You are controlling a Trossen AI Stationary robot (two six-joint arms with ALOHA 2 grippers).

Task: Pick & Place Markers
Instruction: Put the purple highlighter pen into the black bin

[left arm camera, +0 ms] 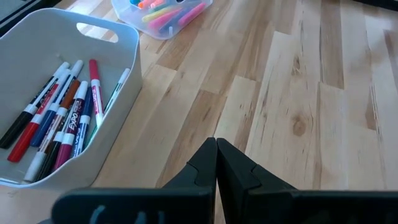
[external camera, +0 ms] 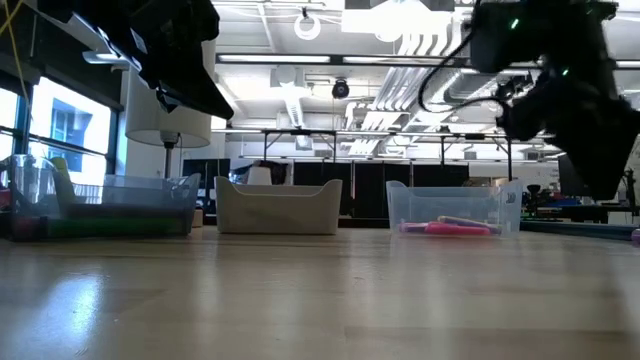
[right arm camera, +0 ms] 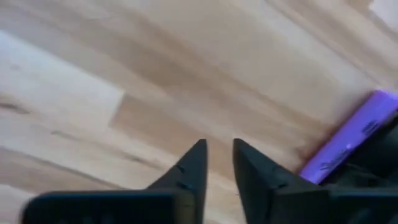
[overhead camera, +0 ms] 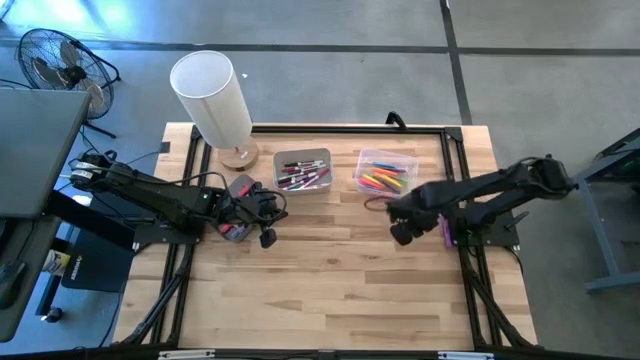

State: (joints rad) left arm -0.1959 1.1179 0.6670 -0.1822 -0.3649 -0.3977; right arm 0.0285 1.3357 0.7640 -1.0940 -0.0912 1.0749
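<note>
1. Fingertips of the left gripper (left arm camera: 216, 163) meet in a tight point with no gap and nothing between them; in the high view this gripper (overhead camera: 266, 214) sits over the bare wood of the table (overhead camera: 330, 270), just in front of the grey bin (overhead camera: 302, 171).
2. The right gripper (right arm camera: 216, 163) has its fingers a narrow slit apart, holding nothing, with only tabletop beneath them; from above it (overhead camera: 400, 232) hangs in front of the clear bin (overhead camera: 386, 172), near the table's right half.
3. A purple marker (right arm camera: 349, 138) lies flat on the wood close beside the right gripper, partly covered by a dark part of the arm; in the high view it shows as a small purple sliver (overhead camera: 446, 231) next to that arm.
4. The grey bin, seen from the left wrist (left arm camera: 118, 68), holds a row of markers (left arm camera: 59, 118) with red, blue, black and brown barrels and white caps or bodies, lying side by side along its floor.
5. The clear bin (left arm camera: 163, 26) holds bright markers in pink, yellow, orange and green (overhead camera: 383, 179); in the low view a pink one (external camera: 448, 228) lies along its bottom.
6. A white lamp (overhead camera: 212, 98) with a round wooden base stands at the table's far left edge, beside the grey bin.
</note>
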